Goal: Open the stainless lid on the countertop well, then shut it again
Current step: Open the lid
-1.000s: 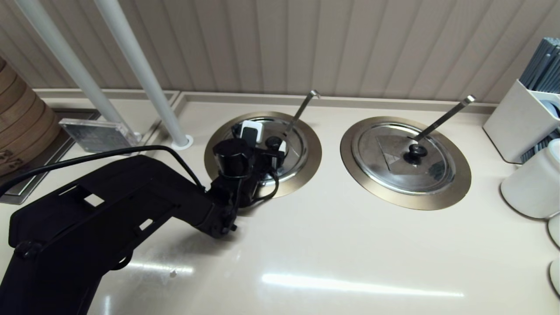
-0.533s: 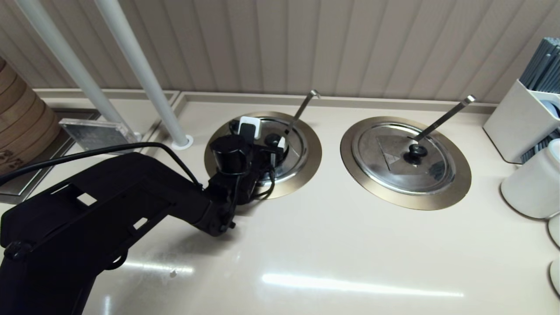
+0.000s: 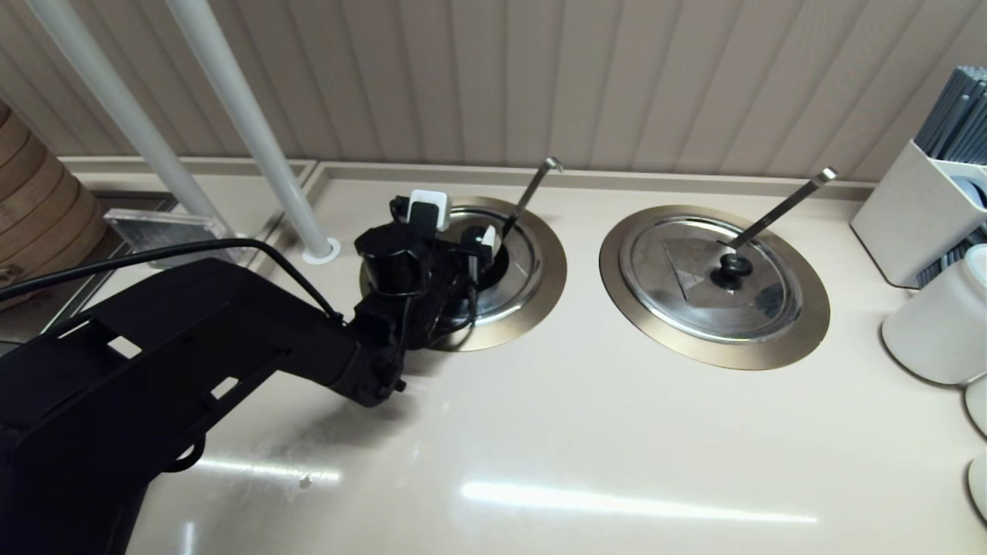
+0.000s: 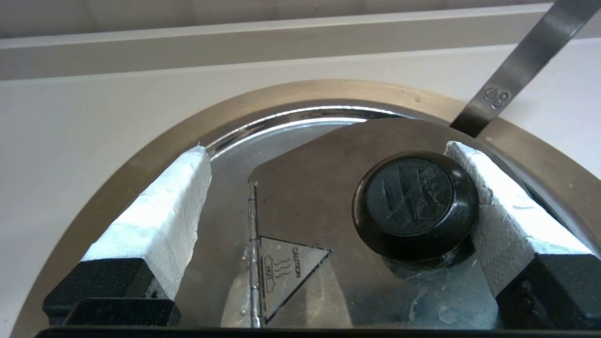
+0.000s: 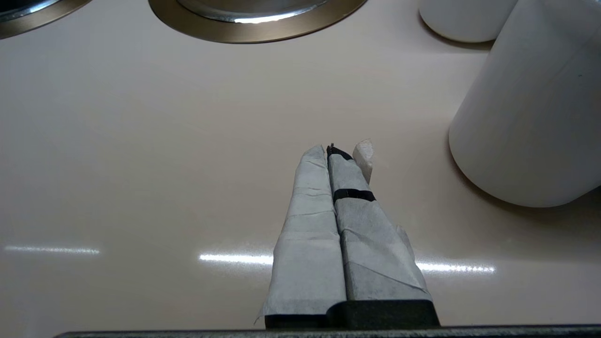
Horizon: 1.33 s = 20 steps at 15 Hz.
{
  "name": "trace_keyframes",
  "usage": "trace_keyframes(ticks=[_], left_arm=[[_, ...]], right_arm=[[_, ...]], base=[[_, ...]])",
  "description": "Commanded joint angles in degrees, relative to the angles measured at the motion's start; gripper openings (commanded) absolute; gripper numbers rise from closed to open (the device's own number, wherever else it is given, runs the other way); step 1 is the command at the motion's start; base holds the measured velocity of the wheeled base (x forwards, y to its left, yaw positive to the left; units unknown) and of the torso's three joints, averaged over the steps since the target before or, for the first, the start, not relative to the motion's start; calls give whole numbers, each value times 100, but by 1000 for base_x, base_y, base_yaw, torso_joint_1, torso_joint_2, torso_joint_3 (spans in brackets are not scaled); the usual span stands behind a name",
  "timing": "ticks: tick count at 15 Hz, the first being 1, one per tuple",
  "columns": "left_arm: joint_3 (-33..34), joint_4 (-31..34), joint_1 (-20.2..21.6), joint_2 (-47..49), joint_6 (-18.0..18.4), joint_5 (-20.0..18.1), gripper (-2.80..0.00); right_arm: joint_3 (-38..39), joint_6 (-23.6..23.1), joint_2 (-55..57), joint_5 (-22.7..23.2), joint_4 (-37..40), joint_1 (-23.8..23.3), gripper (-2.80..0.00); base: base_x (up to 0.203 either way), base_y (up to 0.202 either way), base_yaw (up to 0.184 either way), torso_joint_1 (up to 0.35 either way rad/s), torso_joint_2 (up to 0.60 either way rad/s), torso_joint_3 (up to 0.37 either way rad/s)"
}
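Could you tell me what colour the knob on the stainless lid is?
Black; the knob shows best in the left wrist view.

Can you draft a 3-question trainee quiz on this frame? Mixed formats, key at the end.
1. True or false: the left hand is shut on the black knob of the stainless lid.
2. The ladle handle at the countertop well ends in: A) a hook tip B) a square tip C) a ring.
3. Fill in: the right hand is ____, over bare counter beside a white container.

Key: 1 false, one finger touches the knob, the other stands apart; 2 A; 3 shut.
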Motion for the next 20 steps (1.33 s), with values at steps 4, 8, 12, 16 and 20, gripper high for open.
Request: trace_keyframes(ticks=[4, 8, 12, 16, 20], left_arm=[[-58, -25, 129, -46, 6, -22, 0], [-58, -25, 323, -126, 6, -171, 0], [-67, 16, 479, -242, 6, -199, 0], [-129, 19, 568, -252, 6, -242, 0], [-129, 19, 696, -290, 21, -260, 0]], right_arm=[[26, 2, 0, 0, -2, 0, -280], [26, 2, 0, 0, -2, 0, -280], [26, 2, 0, 0, -2, 0, -280], [26, 2, 0, 0, -2, 0, -280], [26, 2, 0, 0, -2, 0, -280]], base=[[0, 0, 0, 0, 0, 0], [0, 0, 0, 0, 0, 0], [0, 0, 0, 0, 0, 0], [0, 0, 0, 0, 0, 0], [0, 0, 0, 0, 0, 0]])
